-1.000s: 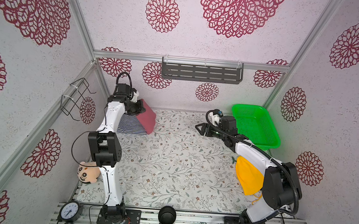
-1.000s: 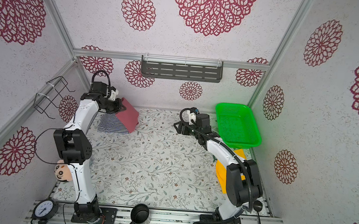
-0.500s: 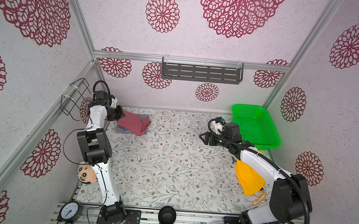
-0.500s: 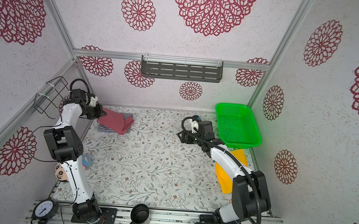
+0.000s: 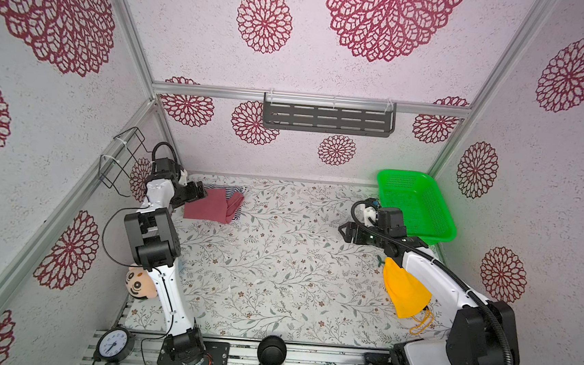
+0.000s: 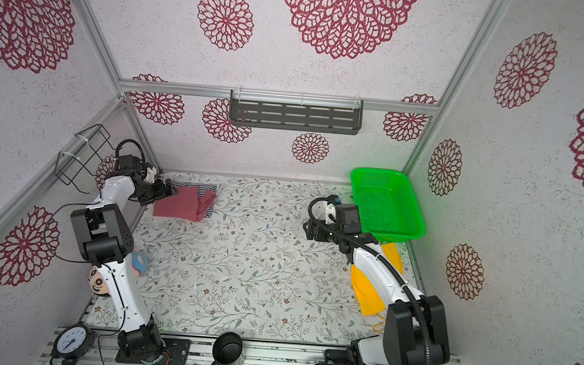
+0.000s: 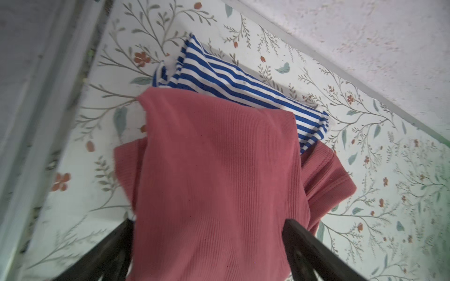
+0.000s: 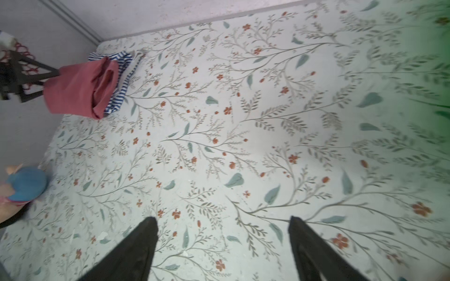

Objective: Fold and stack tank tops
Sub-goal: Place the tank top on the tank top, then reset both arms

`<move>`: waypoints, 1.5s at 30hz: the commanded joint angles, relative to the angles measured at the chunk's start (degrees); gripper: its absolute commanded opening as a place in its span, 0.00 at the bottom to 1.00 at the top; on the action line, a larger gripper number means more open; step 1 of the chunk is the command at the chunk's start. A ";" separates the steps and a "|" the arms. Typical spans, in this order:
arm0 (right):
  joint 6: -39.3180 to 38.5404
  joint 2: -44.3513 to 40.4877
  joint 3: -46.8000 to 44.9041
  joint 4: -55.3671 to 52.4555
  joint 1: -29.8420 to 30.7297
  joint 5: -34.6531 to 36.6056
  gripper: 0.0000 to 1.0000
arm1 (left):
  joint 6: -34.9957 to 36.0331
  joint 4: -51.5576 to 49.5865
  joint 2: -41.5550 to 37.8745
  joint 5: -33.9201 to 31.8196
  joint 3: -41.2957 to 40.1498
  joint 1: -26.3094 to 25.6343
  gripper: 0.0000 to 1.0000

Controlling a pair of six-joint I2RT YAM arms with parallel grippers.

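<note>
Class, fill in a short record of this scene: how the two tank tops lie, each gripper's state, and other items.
Striped tank top: at the bottom, far left corner of the table, edges showing
Red tank top: folded, lying on the striped one
Left gripper: open, at the red top's edge
Right gripper: open, empty, above the table
Other: yellow cloth by the right arm; green basket far right

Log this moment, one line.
maroon tank top on striped tank top | left end effector open | right end effector open, empty
</note>
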 commanded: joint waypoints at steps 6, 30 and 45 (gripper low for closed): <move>-8.00 -6.33 -8.43 5.60 -3.70 26.24 0.99 | 0.64 13.30 -24.47 -18.93 -18.38 -3.14 0.97; -15.93 3.70 -35.55 64.84 -7.05 34.23 0.99 | -4.58 64.57 -44.21 -31.62 -76.37 -17.38 0.97; -11.03 10.25 -41.93 82.75 -14.15 27.39 0.99 | -4.33 67.62 -41.81 -28.85 -75.29 -16.38 0.97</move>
